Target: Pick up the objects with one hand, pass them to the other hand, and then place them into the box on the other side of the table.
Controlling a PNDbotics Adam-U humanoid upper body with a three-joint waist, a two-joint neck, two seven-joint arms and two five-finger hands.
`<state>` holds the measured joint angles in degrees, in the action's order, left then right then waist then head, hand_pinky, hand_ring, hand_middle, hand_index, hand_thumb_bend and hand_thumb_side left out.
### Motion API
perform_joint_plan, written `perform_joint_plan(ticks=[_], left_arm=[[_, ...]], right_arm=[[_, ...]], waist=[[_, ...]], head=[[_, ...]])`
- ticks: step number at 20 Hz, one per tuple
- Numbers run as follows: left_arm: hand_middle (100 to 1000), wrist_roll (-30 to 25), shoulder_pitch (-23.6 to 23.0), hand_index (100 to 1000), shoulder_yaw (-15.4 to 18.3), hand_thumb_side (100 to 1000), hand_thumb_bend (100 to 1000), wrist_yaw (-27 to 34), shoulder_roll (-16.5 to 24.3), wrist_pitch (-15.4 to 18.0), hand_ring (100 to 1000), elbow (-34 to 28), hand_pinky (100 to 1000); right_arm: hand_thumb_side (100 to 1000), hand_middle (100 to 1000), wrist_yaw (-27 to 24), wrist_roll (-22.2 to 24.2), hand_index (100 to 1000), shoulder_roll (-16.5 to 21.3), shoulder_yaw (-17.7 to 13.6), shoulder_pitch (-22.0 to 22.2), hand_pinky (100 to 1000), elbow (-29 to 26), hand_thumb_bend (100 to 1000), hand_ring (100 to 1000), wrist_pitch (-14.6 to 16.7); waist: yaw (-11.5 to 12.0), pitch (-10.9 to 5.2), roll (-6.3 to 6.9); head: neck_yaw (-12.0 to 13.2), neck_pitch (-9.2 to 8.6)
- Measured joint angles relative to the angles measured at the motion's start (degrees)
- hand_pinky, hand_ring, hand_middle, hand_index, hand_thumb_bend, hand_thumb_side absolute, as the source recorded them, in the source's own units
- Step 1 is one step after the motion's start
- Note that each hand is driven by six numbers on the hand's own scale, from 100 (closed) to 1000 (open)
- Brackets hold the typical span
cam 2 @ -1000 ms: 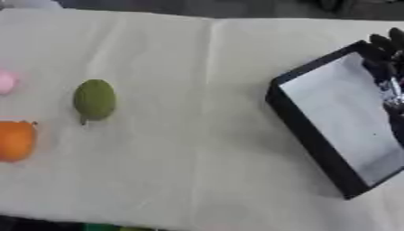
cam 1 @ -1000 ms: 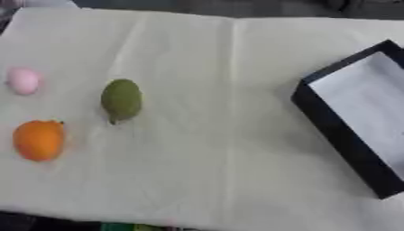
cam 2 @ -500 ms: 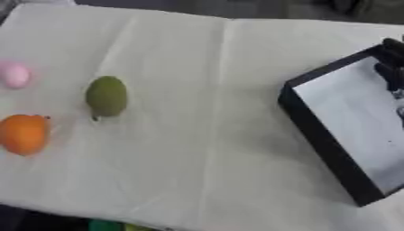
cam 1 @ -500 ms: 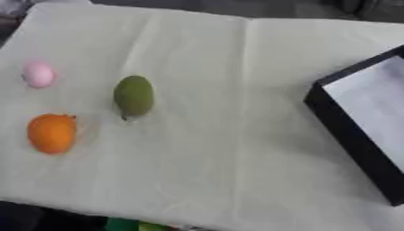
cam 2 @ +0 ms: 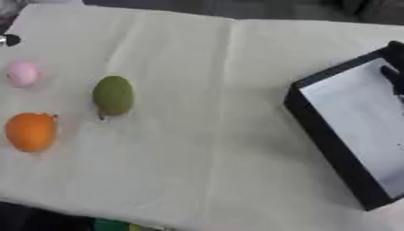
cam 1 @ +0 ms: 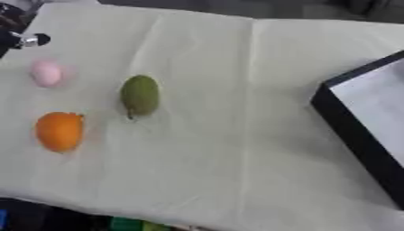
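Observation:
Three objects lie on the cream cloth (cam 1: 236, 135) at the left: a pink egg-shaped thing (cam 1: 46, 72), a green oval fruit (cam 1: 140, 95) with a short stem, and an orange fruit (cam 1: 59, 131). None is touched. The black box (cam 2: 323, 135) with a white floor stands at the right edge. A black and silver part of my left hand (cam 1: 22, 39) shows at the upper left edge, above the pink thing and apart from it. Only a dark sliver of my right hand (cam 2: 392, 76) shows, over the box at the right edge.
The cloth's front edge runs along the bottom, with dark floor and something green (cam 1: 126, 224) below it. Dark shapes line the far edge of the table. Bare cloth lies between the fruits and the box.
The whole picture has shifted as the camera turned left. A part of my left hand now shows at the upper left. My right hand shows less, at the right edge. The fruits lie as before.

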<state>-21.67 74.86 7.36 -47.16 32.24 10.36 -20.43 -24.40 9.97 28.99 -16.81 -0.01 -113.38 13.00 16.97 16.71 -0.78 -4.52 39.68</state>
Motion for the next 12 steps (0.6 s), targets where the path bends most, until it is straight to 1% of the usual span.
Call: perform_joint_plan(ticks=[2, 4, 7, 12], left_arm=[[820, -1.02, 0.3, 908, -0.01, 419, 563, -1.24, -0.43, 0.22, 847, 0.49, 920], [822, -2.07, 0.47, 906, -0.02, 357, 543, -2.37, -0.6, 0.16, 850, 0.92, 922], [822, -3.28, 0.83, 904, -0.01, 282, 507, -3.96, -0.92, -0.82, 855, 1.48, 927], [815, -5.68, 0.96, 892, 0.0, 286, 498, -5.08, -0.97, -4.12, 859, 2.9, 929]], right_arm=[[382, 927, 0.0, 0.12, 1000, 0.0, 0.14, -0.01, 1000, 0.0, 100, 1000, 0.06], [383, 927, 0.0, 0.23, 1000, 0.0, 0.3, -0.01, 1000, 0.0, 100, 1000, 0.0], [385, 927, 0.01, 0.41, 1000, 0.0, 0.33, -0.02, 1000, 0.0, 100, 1000, -0.13], [386, 922, 0.12, 0.63, 1000, 0.0, 0.57, -0.03, 1000, 0.0, 100, 1000, -0.19]], waist=[[0.0, 0.0, -0.03], [-0.04, 0.0, -0.06], [-0.1, 0.0, -0.2], [-0.2, 0.0, -0.22]], head=[[-0.08, -0.03], [-0.2, -0.04], [-0.47, -0.05], [-1.13, -0.05]])
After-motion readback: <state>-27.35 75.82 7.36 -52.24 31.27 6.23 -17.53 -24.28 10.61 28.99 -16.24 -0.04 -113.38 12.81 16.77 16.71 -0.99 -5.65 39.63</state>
